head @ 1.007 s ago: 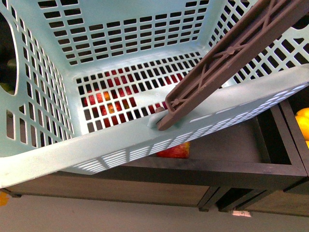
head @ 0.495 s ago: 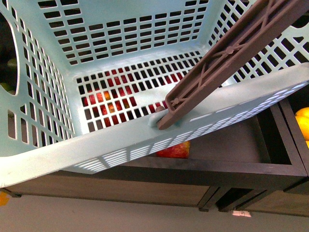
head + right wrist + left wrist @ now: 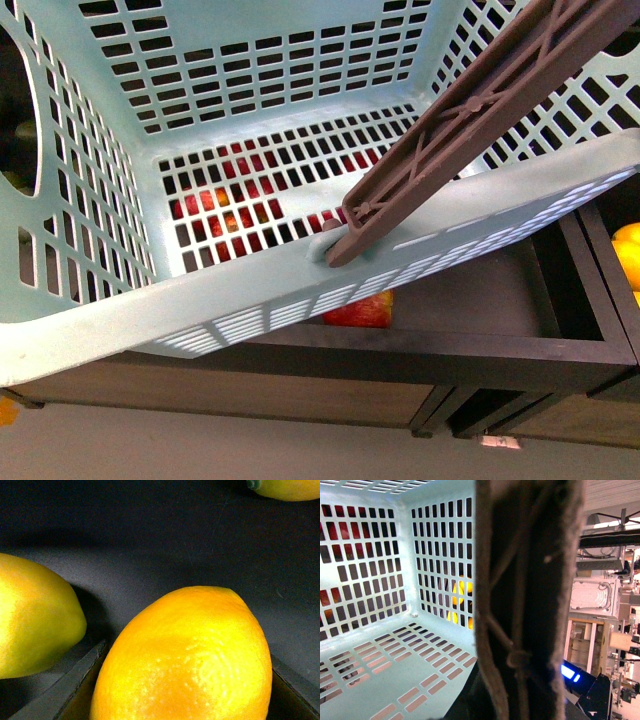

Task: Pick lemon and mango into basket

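While the basket (image 3: 250, 290) hangs tilted over dark bins (image 3: 450, 350), the right tool (image 3: 189, 649) brackets a fruit.

The right wrist view shows a pitted yellow-orange fruit, probably the lemon (image 3: 185, 680) going by its skin, lying on a dark bin floor (image 3: 165, 540). The tool's fingers (image 3: 55, 695) are close on either side of it, but I cannot tell whether they press it. A smoother yellow fruit (image 3: 30, 625) lies near it without touching (a third (image 3: 287, 487) shows at the frame's edge). From the front, red fruit (image 3: 225, 205) shows through the basket's base slots, and another (image 3: 360, 312) sits under its near rim. The brown handle (image 3: 480, 110) slants up to the right. In the left wrist view the handle fills the middle and hides the left tool, so I cannot tell its grip.
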Robot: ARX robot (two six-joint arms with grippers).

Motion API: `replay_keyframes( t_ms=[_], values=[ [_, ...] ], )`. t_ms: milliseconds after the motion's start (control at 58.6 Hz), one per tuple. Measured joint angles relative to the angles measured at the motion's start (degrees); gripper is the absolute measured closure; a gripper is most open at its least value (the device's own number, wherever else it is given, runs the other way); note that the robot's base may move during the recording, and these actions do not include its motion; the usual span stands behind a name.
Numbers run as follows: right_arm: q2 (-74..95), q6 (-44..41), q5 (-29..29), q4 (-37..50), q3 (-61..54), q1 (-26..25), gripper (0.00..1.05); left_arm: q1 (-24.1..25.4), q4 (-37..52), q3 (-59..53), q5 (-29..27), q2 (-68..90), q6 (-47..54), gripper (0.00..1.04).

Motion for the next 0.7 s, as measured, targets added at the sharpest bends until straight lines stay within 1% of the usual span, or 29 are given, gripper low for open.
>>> replay_keyframes(
  t_ms=[222,290,358,427,529,631,700],
  values=[
    [-5.9,1.1,-6.2,4.4,-8.5,-1.8,0.33,0.0,0.0,0.0,0.0,0.0,0.0,1.00],
    [-12.2,2.3,-10.6,6.9,-13.9,-3.4,0.33,0.0,0.0,0.0,0.0,0.0,0.0,1.00],
    [-16.8,3.0,-13.2,8.2,-17.0,-4.2,0.33,0.0,0.0,0.0,0.0,0.0,0.0,1.00],
    [-26.6,3.3,-17.5,10.2,-22.6,-5.0,0.33,0.0,0.0,0.0,0.0,0.0,0.0,1.00],
    [-39.5,3.3,-22.5,11.3,-30.1,-4.7,0.33,0.0,0.0,0.0,0.0,0.0,0.0,1.00],
    [-46.6,3.6,-24.7,11.8,-34.4,-3.7,0.33,0.0,0.0,0.0,0.1,0.0,0.0,1.00],
    [-52.3,5.2,-25.6,12.5,-37.7,-1.9,0.33,0.0,0.0,0.0,0.0,0.0,0.0,1.00]
  ],
)
